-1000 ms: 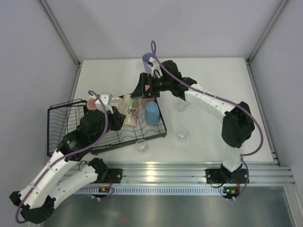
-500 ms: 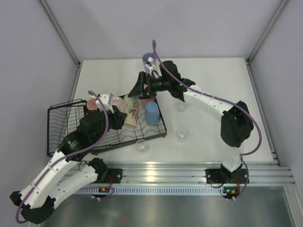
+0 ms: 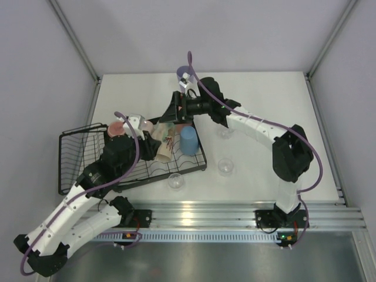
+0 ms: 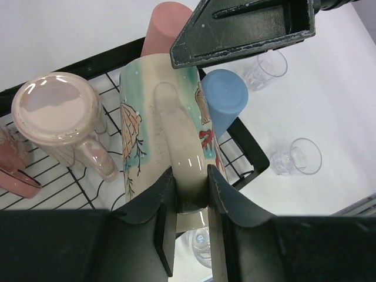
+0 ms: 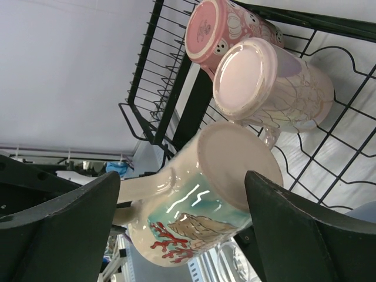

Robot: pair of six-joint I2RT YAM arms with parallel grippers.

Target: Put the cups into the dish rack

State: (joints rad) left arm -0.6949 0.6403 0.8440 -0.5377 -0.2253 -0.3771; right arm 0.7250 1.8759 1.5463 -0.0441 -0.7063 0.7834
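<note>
rack point(image 3: 75, 148): blue tumbler point(image 3: 189, 141), pink mug point(image 4: 56, 108) | left hand point(image 4: 192, 188) clamps cream mug point(image 4: 158, 117) | right hand point(image 5: 182, 202) apart

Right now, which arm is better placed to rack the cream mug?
Left. The left tool grips the cream mug by its handle above the dish rack; the right tool only straddles it, open.

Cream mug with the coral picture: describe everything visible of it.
The cream mug looks like glossy ceramic, painted with teal washes, red coral and a shell. Its base is flat and unpainted. It hangs tilted over the rack, base toward the right gripper, whose open fingers flank it without touching. The left gripper is shut on its thick loop handle. The mug does not touch the wires.
</note>
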